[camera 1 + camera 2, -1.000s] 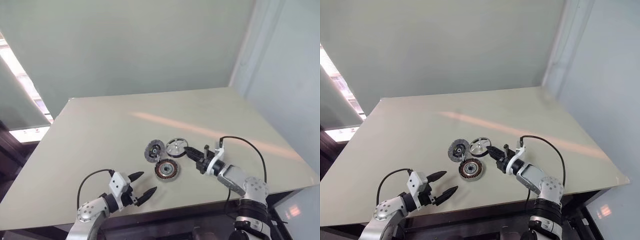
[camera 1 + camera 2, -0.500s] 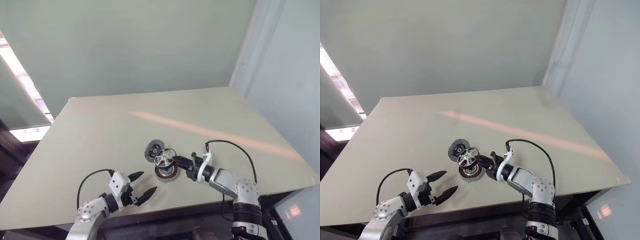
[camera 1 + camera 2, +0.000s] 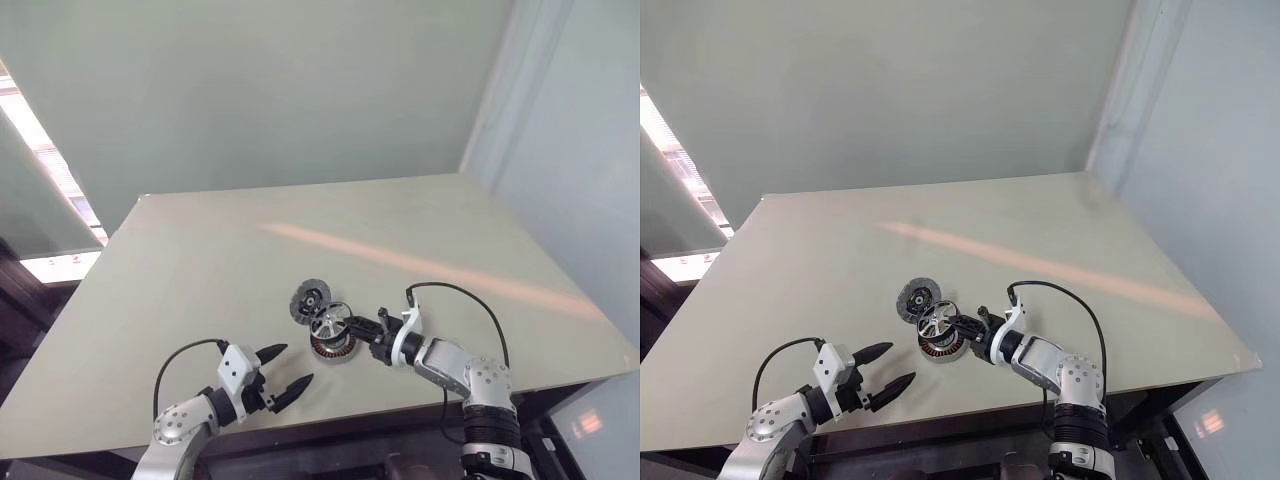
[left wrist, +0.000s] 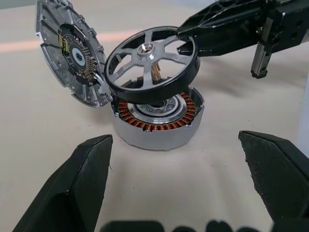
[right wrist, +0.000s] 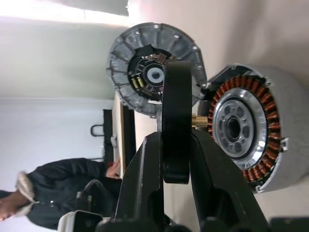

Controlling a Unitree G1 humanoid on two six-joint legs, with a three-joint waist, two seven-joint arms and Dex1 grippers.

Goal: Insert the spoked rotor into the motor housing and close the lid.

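The right gripper [image 4: 186,41] reaches in low from the right, clamped on the rim of the spoked rotor [image 4: 150,63]. Rotor tilted, shaft aimed down into the motor housing [image 4: 158,118], directly above it. The lid [image 4: 70,50] leans against the housing. Left gripper [image 3: 283,371] hovers nearby, fully spread, empty. Beige table [image 3: 200,260]; pale green wall [image 3: 250,80].

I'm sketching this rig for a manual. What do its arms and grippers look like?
Both arms are silver-grey metal with rounded joints. Each wrist has a white block and a looping black cable. The left gripper and right gripper each have two black, tapered, pointed fingers.
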